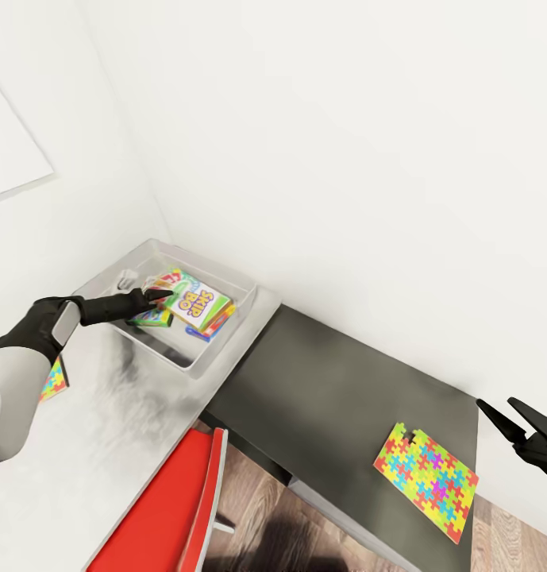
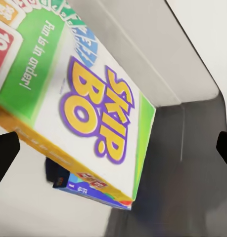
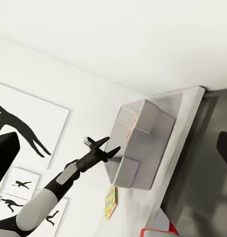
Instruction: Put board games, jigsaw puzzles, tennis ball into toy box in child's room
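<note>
The toy box (image 1: 209, 264) stands on the table (image 1: 106, 445) in the corner. Inside it a green-and-white Skip-Bo board game (image 1: 198, 302) lies tilted on two other game boxes, one blue (image 2: 76, 185). My left gripper (image 1: 163, 295) hangs open just over the Skip-Bo box (image 2: 93, 113), its fingers spread wide on either side. One jigsaw puzzle (image 1: 426, 479) lies on the dark lower section, close to my open, empty right gripper (image 1: 495, 403). A second jigsaw puzzle (image 1: 55, 380) pokes out by my left forearm. The tennis ball and the bed are out of view.
A red chair (image 1: 178, 508) is pushed against the table's front edge. White walls close in behind and left of the toy box. The dark lower section (image 1: 329, 381) is bare between the bin and the puzzle. Black silhouette pictures (image 3: 19, 128) hang on the wall.
</note>
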Tool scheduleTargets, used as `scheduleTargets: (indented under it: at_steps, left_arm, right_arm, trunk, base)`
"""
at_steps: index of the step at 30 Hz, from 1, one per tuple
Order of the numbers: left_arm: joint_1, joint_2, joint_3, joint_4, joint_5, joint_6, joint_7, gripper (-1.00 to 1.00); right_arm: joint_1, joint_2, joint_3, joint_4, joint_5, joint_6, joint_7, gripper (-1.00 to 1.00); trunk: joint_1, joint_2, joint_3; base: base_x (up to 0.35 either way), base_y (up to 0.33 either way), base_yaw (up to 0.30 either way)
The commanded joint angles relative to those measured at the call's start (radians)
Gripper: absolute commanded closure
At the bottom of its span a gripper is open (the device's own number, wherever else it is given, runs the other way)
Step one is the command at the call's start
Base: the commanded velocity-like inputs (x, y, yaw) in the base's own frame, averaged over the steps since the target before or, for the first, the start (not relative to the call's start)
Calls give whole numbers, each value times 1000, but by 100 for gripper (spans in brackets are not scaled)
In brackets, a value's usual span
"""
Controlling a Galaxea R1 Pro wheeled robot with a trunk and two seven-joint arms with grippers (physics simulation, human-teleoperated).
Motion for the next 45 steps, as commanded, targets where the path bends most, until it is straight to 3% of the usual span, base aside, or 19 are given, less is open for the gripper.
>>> scheduleTargets:
  at_steps: [1, 16, 25, 35, 45]
  left_arm:
    - [-1, 3, 3, 1, 2, 6, -4, -100]
    - [-1, 43, 4, 0, 8, 8, -37, -100]
    - [-1, 82, 1, -1, 7, 43, -250, -100]
    - [9, 125, -11, -46, 1, 97, -435, -100]
    - [83, 175, -14, -54, -1, 102, -668, -100]
  right_arm:
    - [-1, 0, -1, 0, 1, 4, 2, -100]
    - [-1, 1, -3, 0, 1, 3, 5, -100]
    - [-1, 1, -5, -1, 1, 2, 11, -100]
    - [-1, 1, -7, -1, 1, 2, 14, -100]
    - [0, 4, -39, 1, 0, -5, 16, -100]
  trunk:
    - [1, -2, -2]
    - [1, -2, -2]
    - [1, -2, -2]
    - [1, -2, 11]
    - [1, -2, 27]
  base:
    - [0, 0, 0]
    - [0, 0, 0]
    - [-45, -26, 0]
    - [-238, -159, 0]
    - [-60, -34, 0]
